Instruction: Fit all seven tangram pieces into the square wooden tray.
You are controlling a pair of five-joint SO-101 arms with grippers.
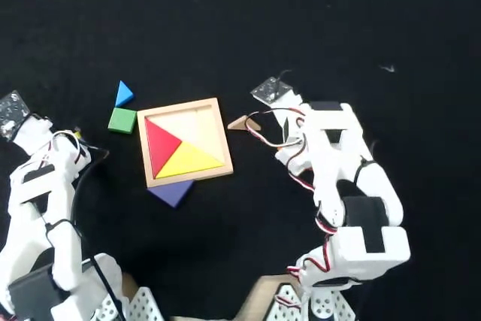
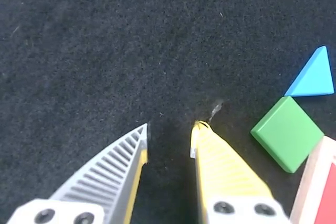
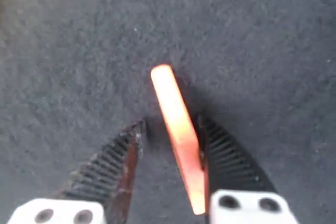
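Even, fairly bright light falls from overhead on the black bench (image 1: 361, 43), whose cloth soaks it up and gives no glare. Shadows on it are hard to make out in the high view, where the white right arm (image 1: 334, 137) is the brightest surface. In the left wrist view the green block (image 2: 286, 132) has a lit top and darker side faces. In the right wrist view the orange piece (image 3: 176, 124) glows, palest at the end farthest from the camera, with a dark shadow on the cloth beside it.

In the tray (image 1: 201, 124), the upper right half is free. The green square (image 1: 122, 120) blocks its left corner, the purple piece (image 1: 173, 192) its near edge.
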